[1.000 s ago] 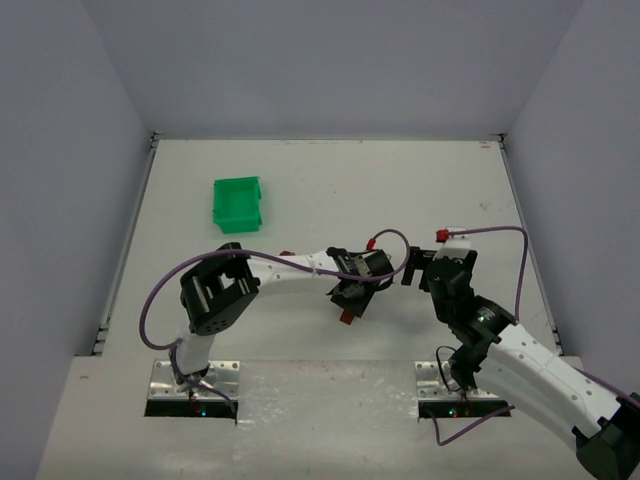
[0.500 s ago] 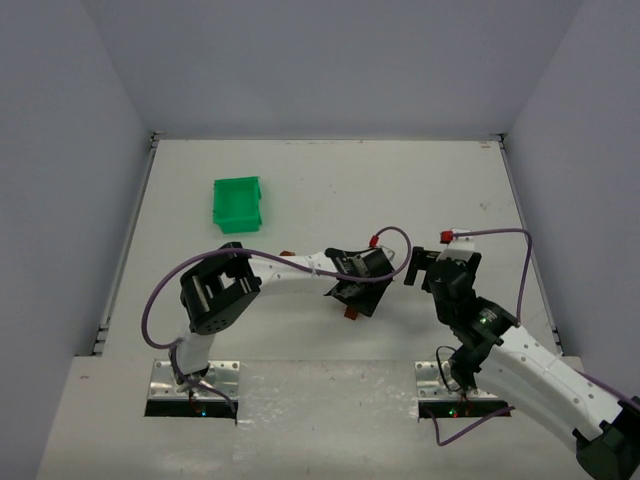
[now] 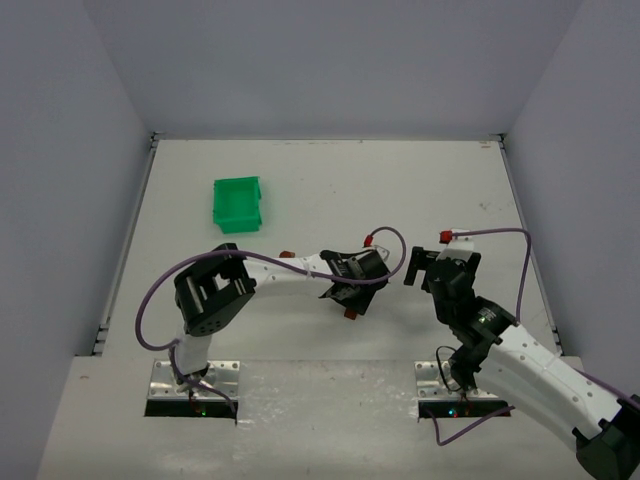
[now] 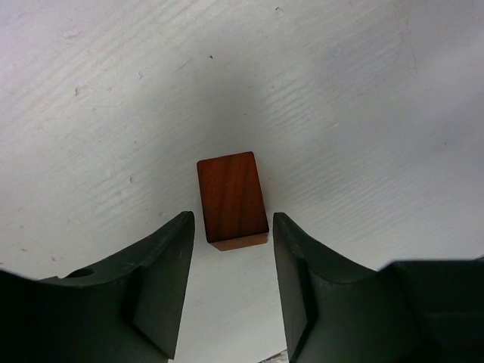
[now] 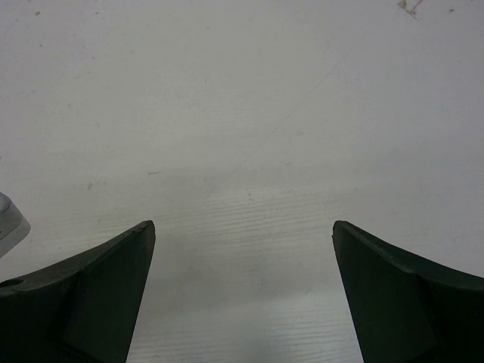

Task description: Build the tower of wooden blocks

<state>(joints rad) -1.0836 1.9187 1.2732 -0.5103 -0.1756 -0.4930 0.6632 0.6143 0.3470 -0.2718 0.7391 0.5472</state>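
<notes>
Left end effector (image 4: pixel 232 225) open, straddles near end of reddish-brown block (image 4: pixel 231 197), frame centre, lying on surface (image 4: pixel 340 91). Right end effector (image 5: pixel 242 242) gapes wide, empty. My worry: closing with shallow bite, block could squirt out or twist.

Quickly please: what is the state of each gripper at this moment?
Left gripper: open, one finger on each side of a reddish-brown block lying on the table, not gripping it.
Right gripper: open, holding nothing.
</notes>
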